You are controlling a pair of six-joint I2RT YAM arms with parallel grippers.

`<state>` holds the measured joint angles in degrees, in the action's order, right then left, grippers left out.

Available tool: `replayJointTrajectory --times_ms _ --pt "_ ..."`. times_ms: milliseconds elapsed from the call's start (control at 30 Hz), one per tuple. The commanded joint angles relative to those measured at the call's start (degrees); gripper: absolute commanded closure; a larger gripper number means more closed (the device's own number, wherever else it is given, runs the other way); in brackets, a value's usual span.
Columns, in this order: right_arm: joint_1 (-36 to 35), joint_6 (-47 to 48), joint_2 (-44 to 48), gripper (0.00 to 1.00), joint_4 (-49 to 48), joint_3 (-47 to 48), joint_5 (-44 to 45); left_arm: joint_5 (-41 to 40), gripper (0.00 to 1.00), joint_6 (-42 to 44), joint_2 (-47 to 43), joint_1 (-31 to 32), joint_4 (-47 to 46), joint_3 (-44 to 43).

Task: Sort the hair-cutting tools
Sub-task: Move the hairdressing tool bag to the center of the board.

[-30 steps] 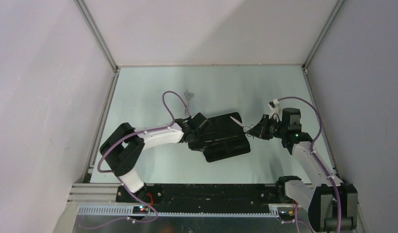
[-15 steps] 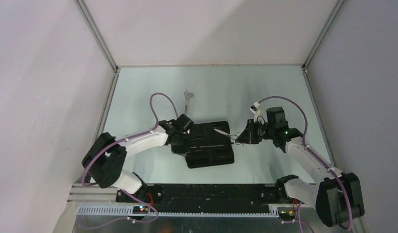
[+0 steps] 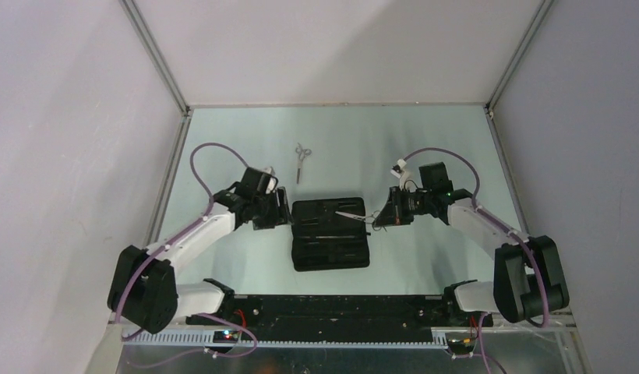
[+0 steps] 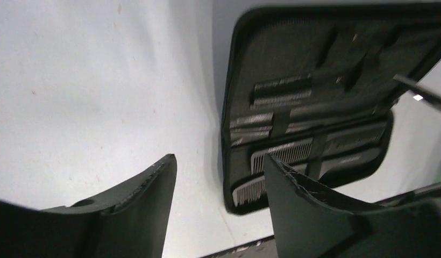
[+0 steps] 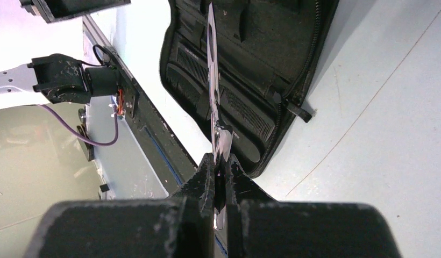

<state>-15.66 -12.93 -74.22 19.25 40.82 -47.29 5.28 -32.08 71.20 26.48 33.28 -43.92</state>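
An open black pouch (image 3: pixel 330 248) lies flat mid-table. My right gripper (image 3: pixel 378 219) is shut on the handle end of slim silver scissors (image 3: pixel 349 215), and the blades reach over the pouch's upper right. The right wrist view shows the scissors (image 5: pixel 212 80) running from my gripper (image 5: pixel 218 161) over the pouch (image 5: pixel 272 54). A second pair of scissors (image 3: pixel 301 158) lies on the table beyond the pouch. My left gripper (image 3: pixel 280 209) is open and holds nothing, just off the pouch's left edge. In its wrist view (image 4: pixel 218 161), two combs (image 4: pixel 280 153) sit under straps in the pouch (image 4: pixel 315 48).
Grey walls with metal corner posts (image 3: pixel 157 54) enclose the pale table on three sides. A black rail (image 3: pixel 324 308) with both arm bases runs along the near edge. A zip pull (image 5: pixel 296 110) sticks out from the pouch's edge near my right gripper.
My left gripper let go of the pouch, opened and drew back to the left. The pouch shifted left and now lies square. My right gripper carried the scissors left over it.
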Motion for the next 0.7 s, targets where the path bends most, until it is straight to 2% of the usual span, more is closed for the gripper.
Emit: replayJointTrajectory --times_ms 0,133,267,400,433,500,667 --pt "2.36 5.05 -3.27 1.0 1.74 3.88 -6.26 2.37 0.32 -2.85 1.78 -3.0 -8.95 -1.27" --pt "4.18 6.25 -4.33 1.0 2.66 4.0 -6.8 4.03 0.34 -3.19 8.05 -3.31 -11.49 -3.69" --pt "4.98 6.46 -5.21 1.0 2.93 3.96 -6.15 5.37 0.41 -3.42 13.11 -3.29 -12.76 -5.7" --pt "6.96 7.81 -7.89 1.0 4.23 3.92 -7.39 4.27 0.55 -2.26 17.01 -3.29 -11.35 -6.93" --pt "7.27 8.48 -8.87 1.0 4.58 3.87 -8.57 3.72 0.63 -2.14 17.56 -3.35 -10.75 -6.89" --pt "8.14 9.27 -10.28 1.0 4.45 3.86 -10.62 2.42 0.72 -1.67 18.11 -3.36 -9.81 -6.89" --pt "9.52 9.99 -14.91 1.0 4.03 3.9 -13.73 -1.1 0.86 0.16 20.06 -3.35 -8.27 -7.65"
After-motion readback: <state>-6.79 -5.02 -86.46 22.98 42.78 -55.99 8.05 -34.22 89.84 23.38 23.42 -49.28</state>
